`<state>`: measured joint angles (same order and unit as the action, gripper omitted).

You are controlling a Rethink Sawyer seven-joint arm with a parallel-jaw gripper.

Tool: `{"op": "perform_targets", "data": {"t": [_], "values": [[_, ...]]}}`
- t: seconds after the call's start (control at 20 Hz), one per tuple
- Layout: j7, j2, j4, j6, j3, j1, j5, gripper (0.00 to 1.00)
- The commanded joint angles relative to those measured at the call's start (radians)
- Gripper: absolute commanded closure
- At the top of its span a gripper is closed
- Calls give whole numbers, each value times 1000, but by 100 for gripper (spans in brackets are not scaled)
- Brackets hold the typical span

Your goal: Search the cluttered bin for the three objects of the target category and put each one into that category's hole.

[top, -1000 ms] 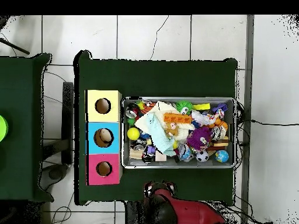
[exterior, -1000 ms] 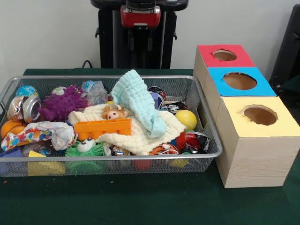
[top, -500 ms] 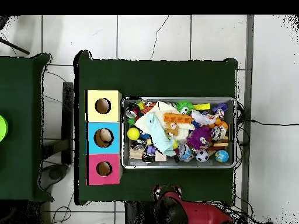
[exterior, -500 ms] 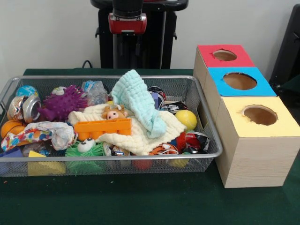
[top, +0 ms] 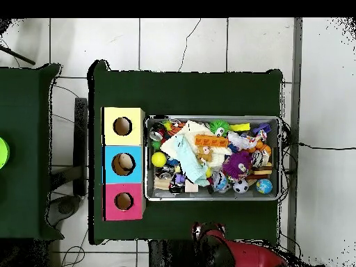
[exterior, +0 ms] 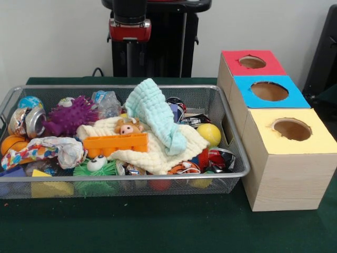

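The wire mesh bin (exterior: 126, 87) fills the left of the table; it also shows in the overhead view (top: 208, 199). A crumpled white wrapper with red, blue, orange and yellow blotches (exterior: 39, 150) lies at its front left corner, in the overhead view (top: 241, 141) at the upper right. A clear crinkly wrapper (exterior: 107, 103) lies at the back. A shiny silver crumpled piece (exterior: 25, 121) lies at the far left. My gripper (exterior: 129, 50) hangs behind the bin's far rim, above the table and touching nothing; in the overhead view (top: 208, 231) it is below the bin.
Three wooden boxes with holes stand right of the bin: red (exterior: 231, 58), blue (exterior: 245, 89), yellow (exterior: 263, 126). The bin also holds a mint cloth (exterior: 152, 113), a cream cloth (exterior: 152, 153), a purple spiky ball (exterior: 71, 116), an orange tray (exterior: 116, 142) and a yellow ball (exterior: 209, 134).
My gripper has moved left and slightly down in the front view, right in the overhead view. Nothing in the bin has moved.
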<state>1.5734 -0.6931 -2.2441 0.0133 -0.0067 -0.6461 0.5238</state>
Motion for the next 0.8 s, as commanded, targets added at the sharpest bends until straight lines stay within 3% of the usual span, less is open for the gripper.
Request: {"op": "perform_targets", "data": {"t": [0.05,0.35,0.5,0.8], "values": [[92,39,157,-54,-12,-17,48,0],[93,29,174,-37,-21,-7,39,0],[93,19,162,-33,14,-51,34,0],[77,96,231,-63,-52,-45,75,0]]}}
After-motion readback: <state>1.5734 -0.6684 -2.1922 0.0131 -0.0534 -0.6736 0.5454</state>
